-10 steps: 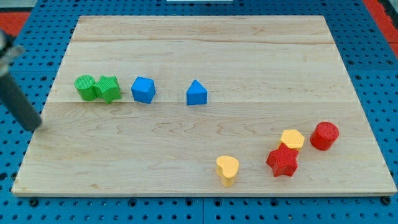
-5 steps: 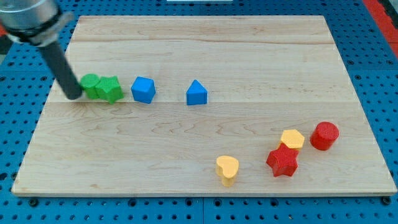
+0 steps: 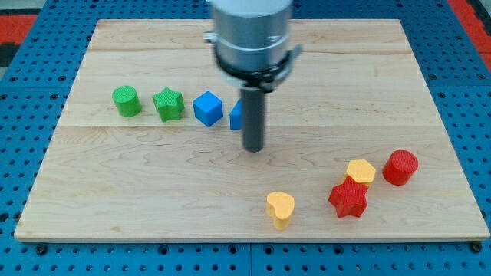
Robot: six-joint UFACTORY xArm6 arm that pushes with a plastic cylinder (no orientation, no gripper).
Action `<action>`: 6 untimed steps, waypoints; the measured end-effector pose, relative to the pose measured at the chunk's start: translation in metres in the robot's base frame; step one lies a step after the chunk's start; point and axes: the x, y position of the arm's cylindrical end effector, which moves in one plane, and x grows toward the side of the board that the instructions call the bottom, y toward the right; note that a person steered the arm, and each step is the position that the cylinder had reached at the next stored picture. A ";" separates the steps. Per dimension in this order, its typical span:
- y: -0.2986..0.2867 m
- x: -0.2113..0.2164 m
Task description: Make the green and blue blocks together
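A green cylinder [image 3: 126, 101] and a green star [image 3: 169, 104] sit in a row at the board's left, a small gap between them. A blue cube [image 3: 207, 108] is just right of the star. A second blue block [image 3: 236, 115] sits a small gap to the cube's right and is mostly hidden behind my rod. My tip [image 3: 253, 147] rests on the board just below and right of that hidden blue block.
A yellow heart [image 3: 281, 208] lies near the bottom edge. A red star [image 3: 349, 198], a yellow hexagon [image 3: 360, 171] and a red cylinder [image 3: 400, 166] cluster at the lower right. The wooden board [image 3: 245, 54] lies on a blue pegboard.
My rod swept from the left edge to the board's middle. The green blocks and the blue cube shifted right, and the cube is now closer to the other blue block.
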 end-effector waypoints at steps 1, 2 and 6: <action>0.010 -0.017; -0.009 -0.040; -0.098 -0.082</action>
